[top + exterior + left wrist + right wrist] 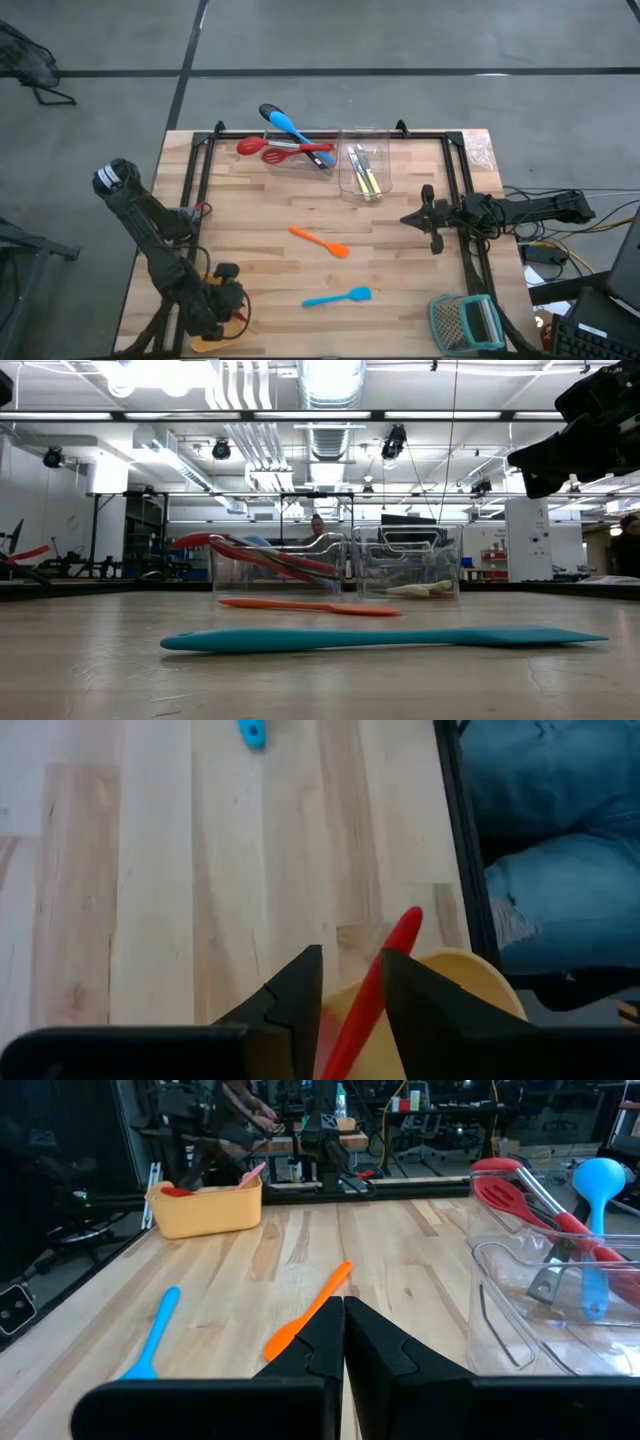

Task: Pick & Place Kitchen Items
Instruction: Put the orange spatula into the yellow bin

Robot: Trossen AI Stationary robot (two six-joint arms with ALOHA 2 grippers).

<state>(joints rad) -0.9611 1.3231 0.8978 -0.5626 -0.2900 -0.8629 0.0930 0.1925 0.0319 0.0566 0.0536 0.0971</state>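
left gripper (350,995) part open above red spatula (375,990), blade hidden

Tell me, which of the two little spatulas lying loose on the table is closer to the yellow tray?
The teal spatula. It lies nearer the yellow tray at the table's front left corner, while the orange spatula lies farther back, toward the clear tubs.

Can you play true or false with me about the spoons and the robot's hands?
1. The left end effector is part open over the yellow tray. True.
2. The orange spatula sits inside a tub. False: it lies on the bare table.
3. The right end effector is wide open. False: it is shut and empty.
4. The teal spatula lies on the table. True.
5. The grater is in a tub. False: it sits at the table's corner.
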